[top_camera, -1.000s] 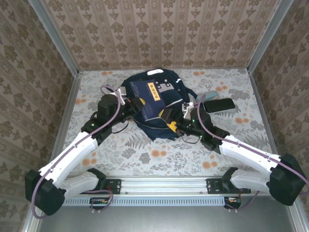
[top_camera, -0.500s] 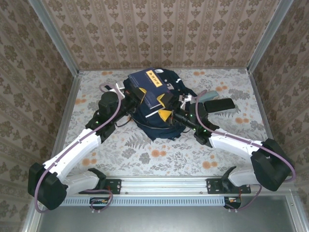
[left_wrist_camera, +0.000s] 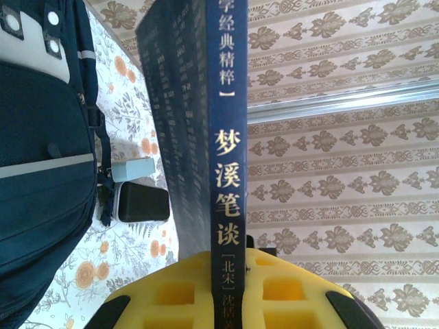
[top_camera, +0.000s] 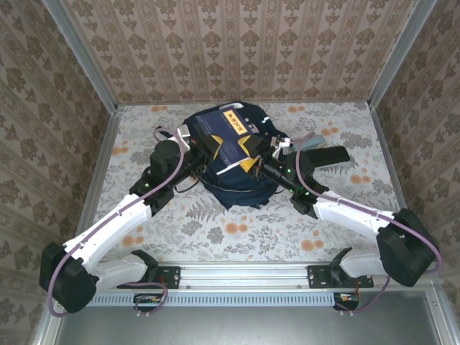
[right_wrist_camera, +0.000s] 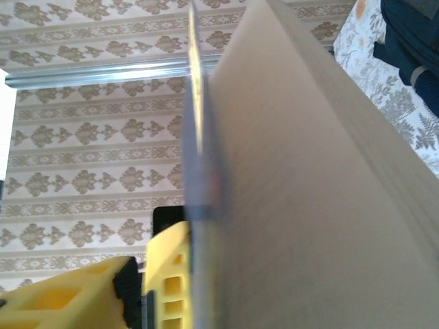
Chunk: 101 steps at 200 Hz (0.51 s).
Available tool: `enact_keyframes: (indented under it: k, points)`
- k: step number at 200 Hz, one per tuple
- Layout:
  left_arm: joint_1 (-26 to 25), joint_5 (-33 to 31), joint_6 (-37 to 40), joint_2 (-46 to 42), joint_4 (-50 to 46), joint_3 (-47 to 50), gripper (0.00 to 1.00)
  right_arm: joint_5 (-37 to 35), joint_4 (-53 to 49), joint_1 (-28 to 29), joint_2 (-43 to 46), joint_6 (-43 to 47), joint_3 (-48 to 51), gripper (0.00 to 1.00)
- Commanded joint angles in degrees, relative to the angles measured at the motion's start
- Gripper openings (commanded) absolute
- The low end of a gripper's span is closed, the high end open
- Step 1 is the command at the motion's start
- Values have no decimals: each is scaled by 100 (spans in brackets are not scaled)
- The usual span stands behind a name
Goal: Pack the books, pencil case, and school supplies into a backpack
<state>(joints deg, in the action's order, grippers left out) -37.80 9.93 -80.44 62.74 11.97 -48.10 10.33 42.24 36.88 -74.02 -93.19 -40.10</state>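
Observation:
A navy-blue book (top_camera: 221,135) with a yellow title label is held flat above the backpack (top_camera: 237,188), a grip on each side. My left gripper (top_camera: 209,147) is shut on its spine (left_wrist_camera: 226,137), which runs up between the yellow fingers (left_wrist_camera: 171,291). My right gripper (top_camera: 250,157) is shut on the opposite edge. There the page block (right_wrist_camera: 315,192) hides one side, and a yellow finger (right_wrist_camera: 168,274) presses the cover. The navy backpack (left_wrist_camera: 41,171) lies below with its grey patches showing. The orange-brown book is hidden.
A black pencil case (top_camera: 327,154) and a pale blue-grey item (top_camera: 307,141) lie on the floral table right of the backpack. They also appear past the book as the black case (left_wrist_camera: 143,202) and the blue item (left_wrist_camera: 134,168). Patterned walls enclose the table on three sides.
Both grippers have carried the navy book toward the back wall, over the upper part of the backpack. Both arms have stretched forward with it.

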Motion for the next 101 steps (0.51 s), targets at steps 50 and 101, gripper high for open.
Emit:
enact_keyframes:
  k: [50, 101]
  points:
    - [-120, -87, 70, 49, 110, 109, 4, -148, -665, -232, 834, 494, 157, 39]
    - [-103, 371, 151, 450, 397, 30, 7, -129, -848, -272, 632, 726, -60, 34]
